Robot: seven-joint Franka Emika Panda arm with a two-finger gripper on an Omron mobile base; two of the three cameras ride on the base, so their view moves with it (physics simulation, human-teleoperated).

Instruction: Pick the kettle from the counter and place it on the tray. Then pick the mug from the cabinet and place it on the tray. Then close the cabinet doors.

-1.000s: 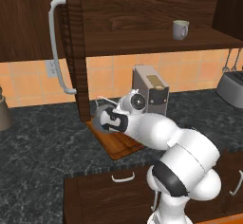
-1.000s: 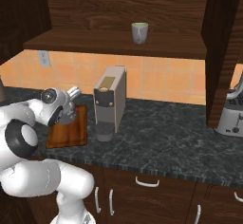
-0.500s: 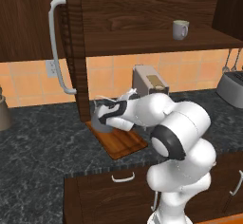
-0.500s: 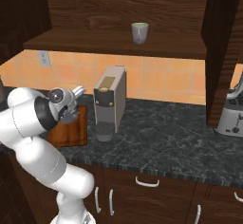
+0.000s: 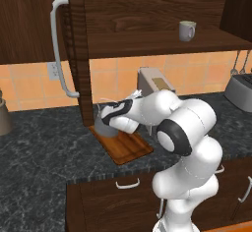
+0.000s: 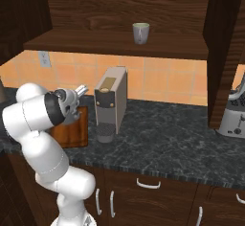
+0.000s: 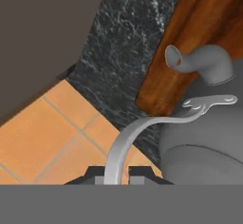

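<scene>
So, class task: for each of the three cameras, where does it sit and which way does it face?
Left base view: behind-left of the arm, facing the open cabinet; shows the white arm over the tray.
Right base view: behind-right, facing the mug; arm at left.
Hand view: on the hand, along the gripper at the kettle.
Both base views share mug and tray.

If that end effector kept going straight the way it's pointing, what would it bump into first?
Probably the kettle's thin wire handle, which already runs up from between the end effector's fingertips. Beyond it lie the dark counter and the tiled wall, though depth is hard to judge.
</scene>
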